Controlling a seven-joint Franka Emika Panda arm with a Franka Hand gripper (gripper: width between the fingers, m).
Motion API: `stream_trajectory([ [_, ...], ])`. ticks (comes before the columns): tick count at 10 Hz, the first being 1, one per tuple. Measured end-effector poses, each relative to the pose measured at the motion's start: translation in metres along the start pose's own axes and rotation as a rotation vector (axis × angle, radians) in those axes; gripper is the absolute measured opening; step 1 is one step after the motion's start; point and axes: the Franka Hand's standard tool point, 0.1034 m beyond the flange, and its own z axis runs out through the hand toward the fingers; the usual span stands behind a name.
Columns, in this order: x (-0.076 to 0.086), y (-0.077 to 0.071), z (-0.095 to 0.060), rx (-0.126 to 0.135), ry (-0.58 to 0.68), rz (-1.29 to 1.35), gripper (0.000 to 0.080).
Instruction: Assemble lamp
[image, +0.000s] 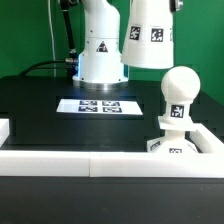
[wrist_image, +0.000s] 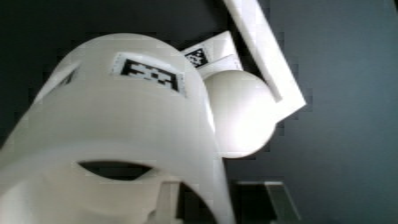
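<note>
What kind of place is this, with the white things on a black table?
Probably a robotics lab test bench. A black table edged by white rails, a marker board of printed square tags, and a lamp shade carrying similar tags above a ball bulb suggest camera-tracked assembly trials.

The arm (image: 100, 45) is all glossy white plastic, chunky rounded shells that catch the light. There's a small black triangle warning sticker on the fat lower segment, plus thin bluish glow strips up its sides. A black cable (image: 48, 68) snakes off behind it toward the exterior view's left. Gripper itself isn't clearly visible.
</note>
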Motion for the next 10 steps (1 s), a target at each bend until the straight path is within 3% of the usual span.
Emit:
stream_trajectory([
  [2,-0.002,-0.029,0.002,-0.001,0.007,0.008,0.0044],
  [5,-0.005,-0.047,0.022,-0.016,-0.001,-0.008,0.0044],
  [7,0.002,-0.051,0.040,-0.019,0.017,-0.034,0.0044],
  [10,0.011,-0.043,0.063,-0.027,0.034,-0.092,0.0044],
])
